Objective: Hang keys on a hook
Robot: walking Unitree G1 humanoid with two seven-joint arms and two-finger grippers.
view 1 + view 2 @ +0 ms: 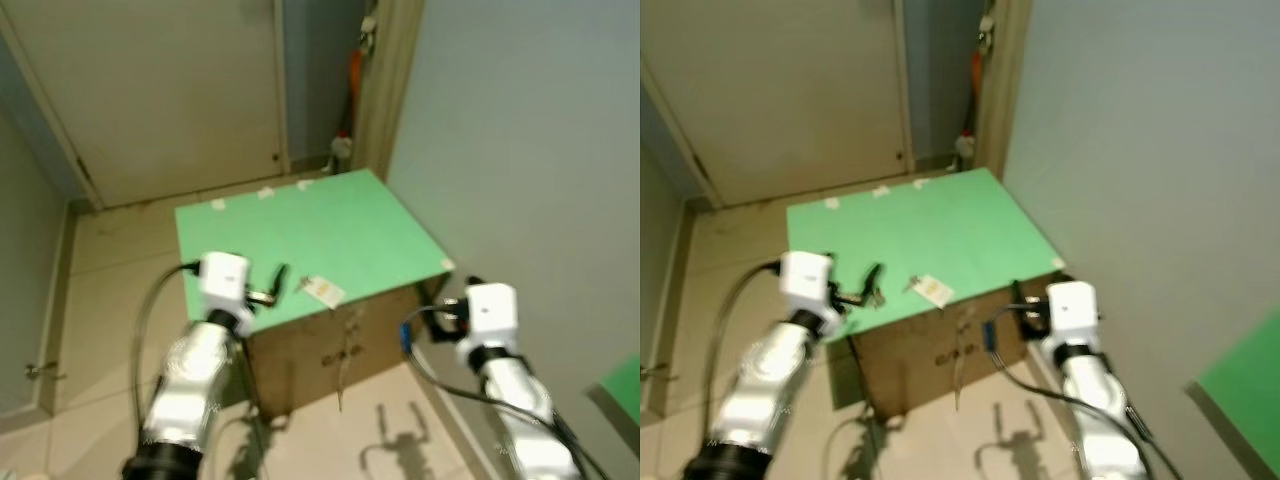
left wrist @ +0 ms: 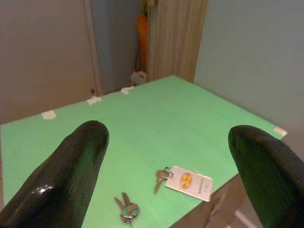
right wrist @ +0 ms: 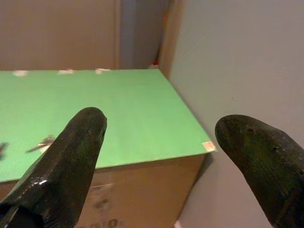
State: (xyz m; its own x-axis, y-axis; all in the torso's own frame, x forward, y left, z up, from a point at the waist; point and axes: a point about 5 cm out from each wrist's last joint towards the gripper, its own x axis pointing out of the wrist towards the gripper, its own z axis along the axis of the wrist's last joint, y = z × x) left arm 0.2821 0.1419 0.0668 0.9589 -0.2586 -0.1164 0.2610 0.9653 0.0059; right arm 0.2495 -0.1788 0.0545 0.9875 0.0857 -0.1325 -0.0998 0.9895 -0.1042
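Nearest the camera, two silver arms are seen reaching forward and down over a pale tiled floor (image 1: 100, 290). The left gripper (image 2: 171, 156) is held well above the near left edge of a cardboard box topped with a flat green sheet (image 1: 330, 215), and its two long black fingers (image 2: 71, 166) are spread wide apart, with nothing between them. The right gripper (image 3: 156, 142) is held off the box's near right corner, beside a plain grey wall (image 1: 530, 150); its fingers are likewise parted and nothing is gripped. On the green sheet, near its front edge, a small bunch of metal keys (image 2: 163, 176) is seen lying flat, joined to a white rectangular tag with a yellow mark (image 2: 189, 182). A second small pair of keys (image 2: 125, 209) lies just beside it, closer to the left gripper. Small pieces of white tape (image 2: 48, 114) are seen along the far edge of the sheet. Beyond the box, a beige door (image 1: 170, 90) is seen closed, and in the corner to its right an orange object (image 1: 355, 75) is propped upright against a wooden panel (image 1: 390, 85), with a small white bottle (image 1: 342, 152) on the floor below.
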